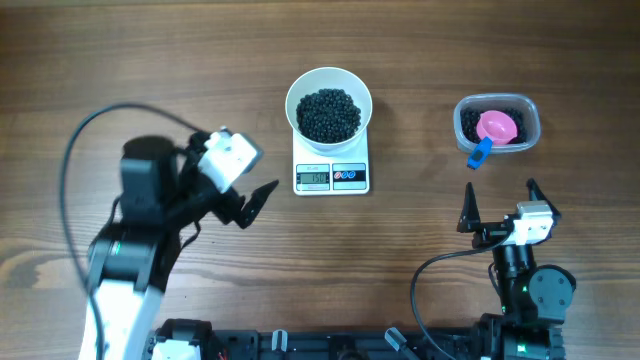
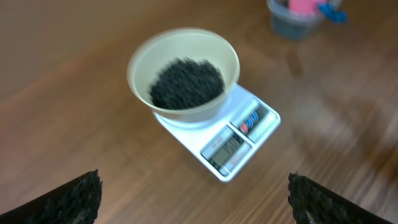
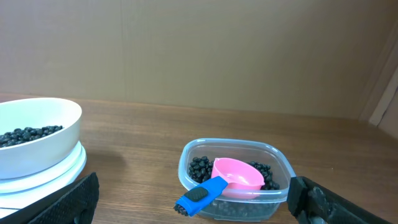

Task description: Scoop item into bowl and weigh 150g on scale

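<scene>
Brown wood makes up the surface, and all the things sit on it. The white bowl stands on the scale, just ahead of the left gripper. The black beans make a dark heap inside the bowl. The left gripper has its two fingers wide apart and holds nothing. The right gripper is also wide apart and empty. The clear container sits close in front of it, with more beans and the pink scoop inside. The bowl is off to that gripper's left. The number on the scale looks like 150, but I cannot tell if the weight is right. If more beans are needed, the right gripper could bump the container and tip it, because it looks light. Then beans would roll all over the surface. The scoop's blue handle is thin, so the fingers might slip off it. If the left gripper goes forward, it could push the bowl or press the scale and make the number wrong.
</scene>
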